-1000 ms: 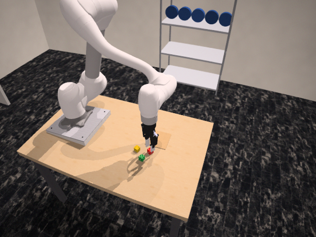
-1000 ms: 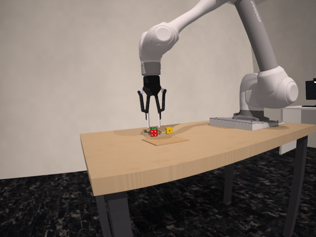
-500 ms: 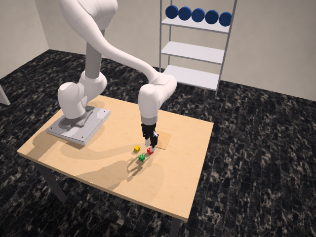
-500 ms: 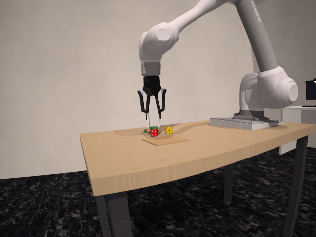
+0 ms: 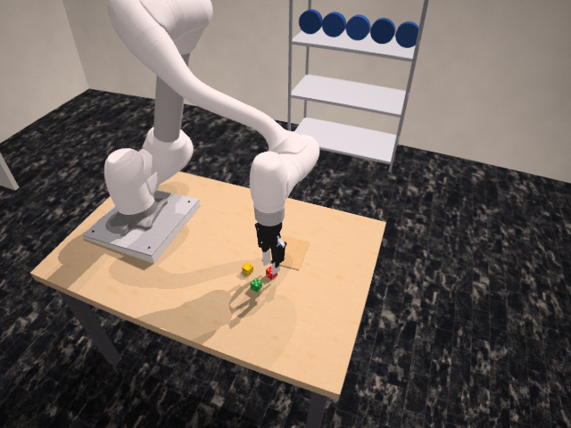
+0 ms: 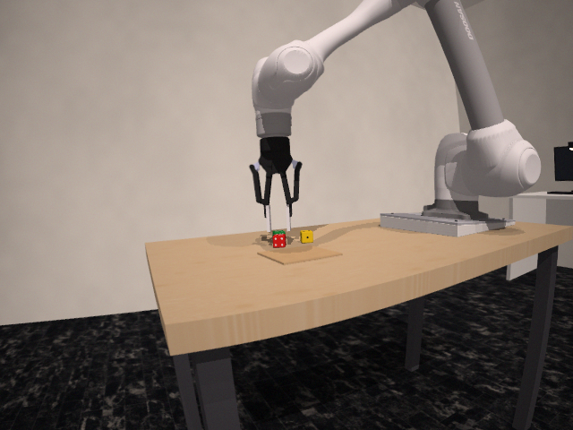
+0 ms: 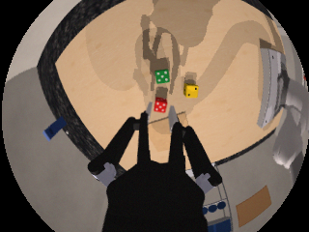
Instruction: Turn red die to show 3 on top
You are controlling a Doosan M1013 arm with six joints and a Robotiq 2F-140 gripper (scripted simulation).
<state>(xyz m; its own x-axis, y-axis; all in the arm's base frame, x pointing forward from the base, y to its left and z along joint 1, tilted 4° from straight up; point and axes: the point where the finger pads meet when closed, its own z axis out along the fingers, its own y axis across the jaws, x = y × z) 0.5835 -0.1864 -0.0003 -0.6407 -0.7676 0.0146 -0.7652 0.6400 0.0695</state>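
While the fingers of the gripper (image 5: 270, 267) (image 6: 278, 229) (image 7: 160, 110) stand partly apart with nothing between them, the red die (image 5: 270, 273) (image 6: 278, 240) (image 7: 160, 104) sits on the table (image 5: 322, 332) (image 6: 370, 272) (image 7: 113, 55), below their tips. Wrist view: five pips on its upper face. Mat (image 5: 297, 253) (image 6: 295, 255) (image 7: 161, 140) lies to the gripper's shelf side, just beside the die; green die (image 5: 256, 284) (image 6: 278, 232) (image 7: 162, 76) to the opposite side, yellow die (image 5: 247, 268) (image 6: 306, 236) (image 7: 191, 91) toward the arm's base.

Step in hand, judged: lining up for the pick; turn and placement not yet done. Next: lower straight with fingertips astride red, close, lift clear of green, then roll 3 uppermost over the mat.

no change big enough to see between the earlier pictures and now, not in the gripper (image 5: 270, 263) (image 6: 278, 230) (image 7: 160, 112) over the red die (image 5: 270, 273) (image 6: 278, 241) (image 7: 160, 105), not in the things near that red die
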